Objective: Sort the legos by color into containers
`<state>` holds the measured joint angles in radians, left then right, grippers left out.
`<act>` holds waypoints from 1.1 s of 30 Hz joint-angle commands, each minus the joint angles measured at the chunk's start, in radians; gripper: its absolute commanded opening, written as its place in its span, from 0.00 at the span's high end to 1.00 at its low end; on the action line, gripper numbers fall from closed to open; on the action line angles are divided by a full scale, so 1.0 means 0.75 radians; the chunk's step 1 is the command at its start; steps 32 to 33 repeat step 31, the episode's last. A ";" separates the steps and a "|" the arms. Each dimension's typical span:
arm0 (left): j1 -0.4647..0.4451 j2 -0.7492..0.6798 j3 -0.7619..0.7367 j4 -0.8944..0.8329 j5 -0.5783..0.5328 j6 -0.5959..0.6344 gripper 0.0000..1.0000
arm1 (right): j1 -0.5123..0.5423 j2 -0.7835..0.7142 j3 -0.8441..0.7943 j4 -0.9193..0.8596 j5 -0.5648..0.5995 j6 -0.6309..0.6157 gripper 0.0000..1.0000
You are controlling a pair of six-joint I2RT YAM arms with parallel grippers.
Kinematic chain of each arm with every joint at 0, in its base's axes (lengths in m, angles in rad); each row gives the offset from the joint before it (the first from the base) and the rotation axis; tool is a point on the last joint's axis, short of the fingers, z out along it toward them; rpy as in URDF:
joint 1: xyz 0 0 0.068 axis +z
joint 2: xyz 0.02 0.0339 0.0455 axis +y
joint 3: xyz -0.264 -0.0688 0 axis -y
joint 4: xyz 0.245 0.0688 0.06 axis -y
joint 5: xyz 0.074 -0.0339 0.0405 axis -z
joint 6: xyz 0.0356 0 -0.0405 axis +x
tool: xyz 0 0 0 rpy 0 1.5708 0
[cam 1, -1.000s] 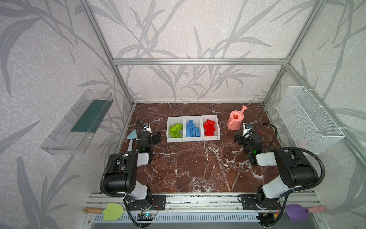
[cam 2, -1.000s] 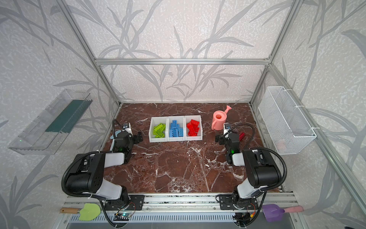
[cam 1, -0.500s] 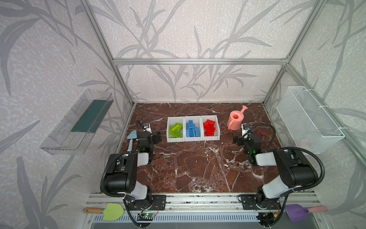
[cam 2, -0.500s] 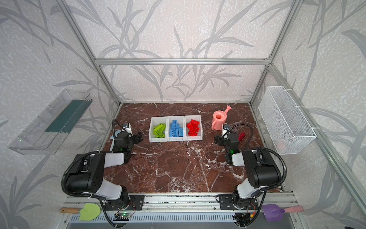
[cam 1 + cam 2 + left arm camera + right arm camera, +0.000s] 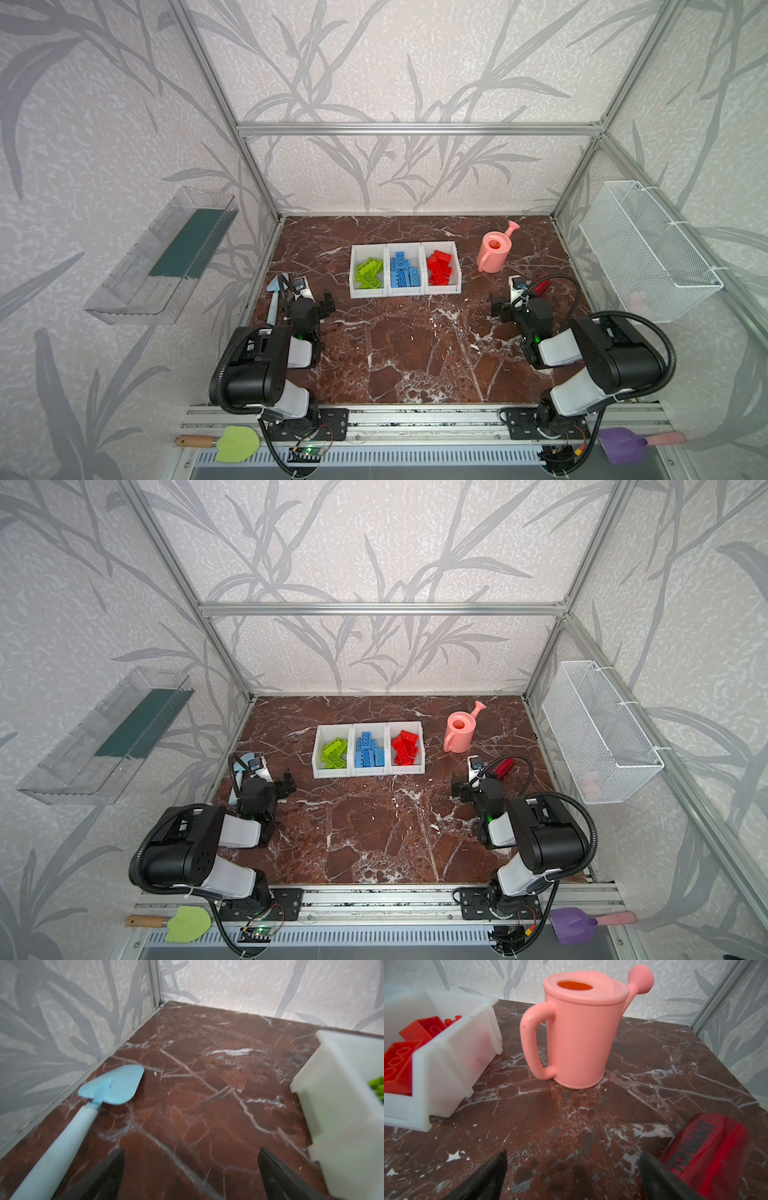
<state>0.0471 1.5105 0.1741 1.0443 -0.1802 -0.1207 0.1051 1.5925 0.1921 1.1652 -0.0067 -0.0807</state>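
Three white containers [image 5: 405,291] stand joined in a row at the middle back of the marble floor. In both top views the legos lie sorted inside them: lime green [image 5: 369,272] in the left bin, blue [image 5: 403,270] in the middle, red [image 5: 439,268] in the right. My left gripper [image 5: 318,307] [image 5: 191,1167] hovers low, left of the green bin [image 5: 342,1105], open and empty. The right gripper [image 5: 505,307] [image 5: 573,1167] sits right of the red bin [image 5: 446,1068], also open with bare floor between its fingers. No loose lego shows on the floor.
A pink watering can [image 5: 494,251] [image 5: 577,1030] stands right of the bins. A dark red translucent piece [image 5: 540,286] [image 5: 708,1153] lies beside my right gripper. A light blue trowel [image 5: 274,295] [image 5: 112,1086] lies along the left wall. A wire basket [image 5: 648,253] and a clear tray [image 5: 166,253] hang on the side walls.
Both grippers stay open and empty. The right gripper has shifted slightly toward the front, and the left wrist view is blurred by motion. The bins and bricks have not moved.
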 commanded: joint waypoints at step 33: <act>-0.077 0.009 0.308 -0.320 -0.166 0.040 0.01 | 0.018 -0.014 0.196 -0.163 0.104 0.006 0.01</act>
